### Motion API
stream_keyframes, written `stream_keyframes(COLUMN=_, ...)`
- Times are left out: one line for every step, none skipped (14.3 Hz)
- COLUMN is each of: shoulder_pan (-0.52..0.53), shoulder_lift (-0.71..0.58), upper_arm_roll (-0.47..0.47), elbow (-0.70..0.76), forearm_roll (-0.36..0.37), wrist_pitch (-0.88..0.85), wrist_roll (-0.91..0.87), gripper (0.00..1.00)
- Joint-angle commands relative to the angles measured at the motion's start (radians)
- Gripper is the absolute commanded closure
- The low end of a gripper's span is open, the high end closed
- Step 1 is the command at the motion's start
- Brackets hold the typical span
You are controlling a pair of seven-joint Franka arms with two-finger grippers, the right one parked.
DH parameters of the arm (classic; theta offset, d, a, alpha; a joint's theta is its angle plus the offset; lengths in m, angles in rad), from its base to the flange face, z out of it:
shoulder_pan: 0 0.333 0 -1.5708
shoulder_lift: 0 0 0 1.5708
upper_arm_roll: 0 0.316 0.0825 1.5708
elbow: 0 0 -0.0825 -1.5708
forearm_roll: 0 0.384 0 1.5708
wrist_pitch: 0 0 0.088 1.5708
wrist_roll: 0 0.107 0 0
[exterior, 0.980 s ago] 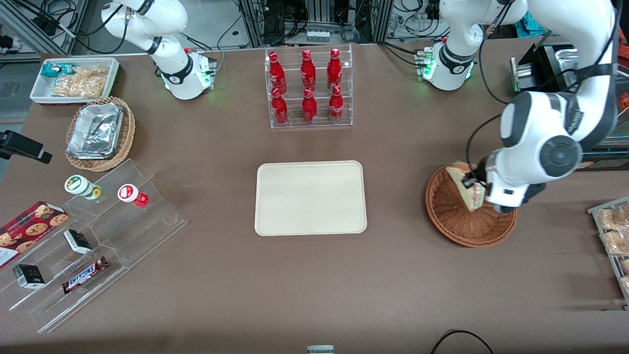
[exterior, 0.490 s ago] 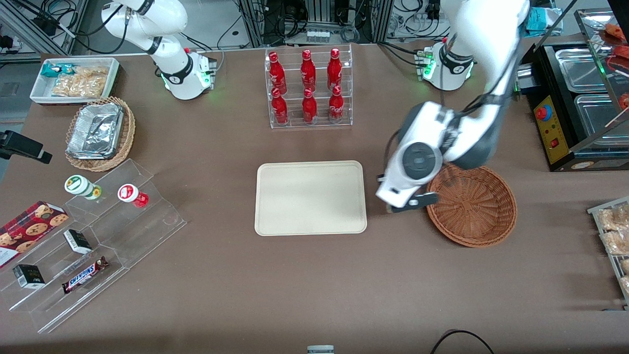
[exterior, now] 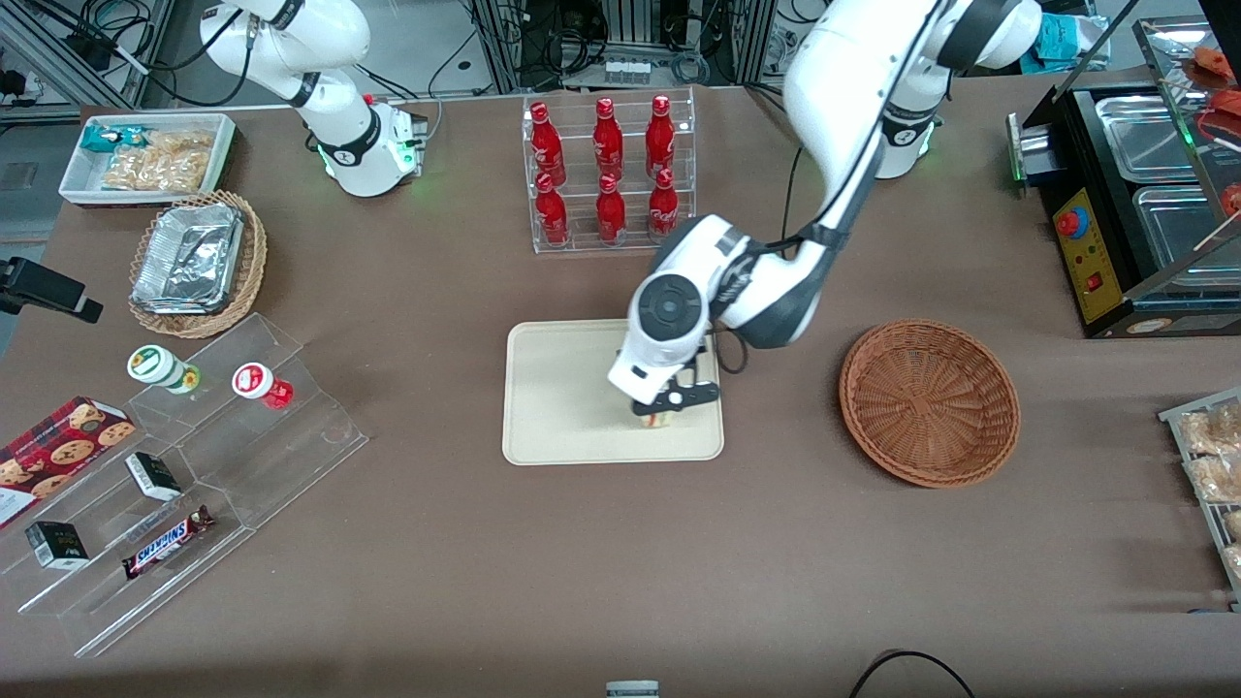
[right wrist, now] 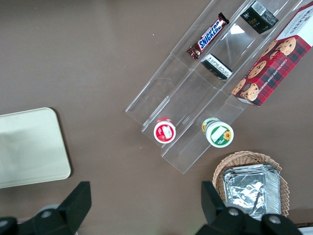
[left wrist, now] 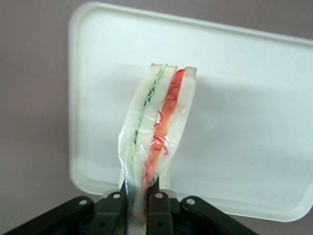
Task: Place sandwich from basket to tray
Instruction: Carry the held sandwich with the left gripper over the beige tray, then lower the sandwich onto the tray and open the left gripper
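Sandwich (left wrist: 159,127) is clamped in the pincer (exterior: 665,408), hanging over the tray (exterior: 562,388) near its edge closest to the basket (exterior: 929,402), which looks empty. So we're at the drop-off step I think: lower it onto the tray, open up, pull away.

Even overhead light, soft shadows; the tray (left wrist: 234,98) glares washed-out, close sandwich (left wrist: 156,132) slightly blurred.

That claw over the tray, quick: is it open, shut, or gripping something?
Left gripper: shut on the sandwich, holding it over the tray; the basket sits empty.
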Motion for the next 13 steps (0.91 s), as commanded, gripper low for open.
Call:
stream_keyframes(shoulder_pan=-0.041, shoulder_lift=0.111, upper_arm_roll=0.012, elbow=0.129, forearm_roll=-0.02, wrist_pitch=-0.008, wrist_roll=-0.057, gripper=1.0)
stream_keyframes(shoulder_pan=-0.059, shoulder_lift=0.125, upper_arm_roll=0.011, elbow=0.143, forearm_roll=-0.013, wrist_pitch=-0.006, wrist_roll=-0.085, gripper=1.0)
stream_keyframes(shoulder_pan=-0.062, shoulder_lift=0.129, upper_arm_roll=0.011, elbow=0.146, forearm_roll=-0.013, wrist_pitch=-0.005, wrist_roll=-0.088, gripper=1.0)
stream_keyframes(shoulder_pan=-0.061, shoulder_lift=0.134, upper_arm_roll=0.009, elbow=0.157, forearm_roll=-0.014, wrist_pitch=-0.002, wrist_roll=-0.09, gripper=1.0)
stream_keyframes(shoulder_pan=-0.061, shoulder_lift=0.146, upper_arm_roll=0.009, elbow=0.163, forearm_roll=-0.014, wrist_pitch=0.0, wrist_roll=-0.093, gripper=0.98)
stream_keyframes(shoulder_pan=-0.061, shoulder_lift=0.149, upper_arm_roll=0.009, elbow=0.162, forearm_roll=-0.014, wrist_pitch=0.001, wrist_roll=-0.095, gripper=0.86)
stream_keyframes(shoulder_pan=-0.061, shoulder_lift=0.151, upper_arm_roll=0.009, elbow=0.162, forearm_roll=-0.019, wrist_pitch=0.0, wrist_roll=-0.093, gripper=0.17)
stream_keyframes(shoulder_pan=-0.061, shoulder_lift=0.148, upper_arm_roll=0.009, elbow=0.156, forearm_roll=-0.017, wrist_pitch=0.0, wrist_roll=-0.093, gripper=0.0)
stream_keyframes(shoulder_pan=-0.062, shoulder_lift=0.148, upper_arm_roll=0.009, elbow=0.159, forearm_roll=-0.014, wrist_pitch=0.0, wrist_roll=-0.087, gripper=0.0)
stream_keyframes(shoulder_pan=-0.066, shoulder_lift=0.143, upper_arm_roll=0.011, elbow=0.159, forearm_roll=-0.011, wrist_pitch=0.0, wrist_roll=-0.089, gripper=0.0)
stream_keyframes(shoulder_pan=-0.066, shoulder_lift=0.136, upper_arm_roll=0.011, elbow=0.159, forearm_roll=-0.008, wrist_pitch=-0.003, wrist_roll=-0.085, gripper=0.0)
stream_keyframes(shoulder_pan=-0.063, shoulder_lift=0.117, upper_arm_roll=0.012, elbow=0.157, forearm_roll=-0.006, wrist_pitch=-0.012, wrist_roll=-0.085, gripper=0.0)
stream_keyframes(shoulder_pan=-0.059, shoulder_lift=0.087, upper_arm_roll=0.021, elbow=0.148, forearm_roll=0.003, wrist_pitch=-0.023, wrist_roll=-0.079, gripper=0.0)
